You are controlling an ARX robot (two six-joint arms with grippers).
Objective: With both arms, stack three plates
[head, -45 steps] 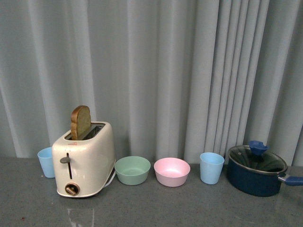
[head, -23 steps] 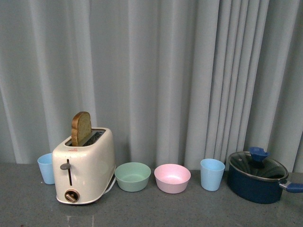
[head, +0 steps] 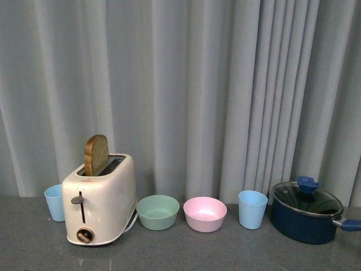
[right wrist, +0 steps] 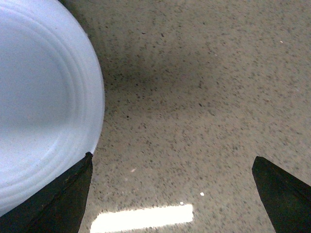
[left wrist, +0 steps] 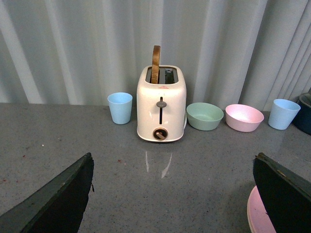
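Jaws of the left gripper (left wrist: 172, 156) stand wide apart with nothing between them, its two dark fingers (left wrist: 58, 199) hanging over the grey speckled countertop (left wrist: 146, 194). Just beside one finger, and partly hidden by it, shows the curved rim of a pink round plate (left wrist: 255, 213) lying flat on the countertop; whether finger and rim touch cannot be told. The right gripper (right wrist: 171, 157) is likewise released and holds nothing, its camera looking straight down at bare stone. A pale blue ridged plate (right wrist: 43, 97) lies flat beside it, outside the gap, with its rim reaching the tip of one finger. Farther out, a row of kitchenware stands along the foot of a grey pleated curtain (head: 197, 84). At the robot's left a pale blue plastic cup (head: 54, 201) sits partly behind a cream two-slot toaster (head: 101, 206), and a brown slice of bread (head: 96, 153) stands up out of one slot. Next come a pale green bowl (head: 158, 212), a pink bowl (head: 205, 213) just beside it, and a second pale blue cup (head: 252, 209). Last is a dark blue pot with a glass lid (head: 306, 220), blue knob on top, its handle running to the picture's edge.
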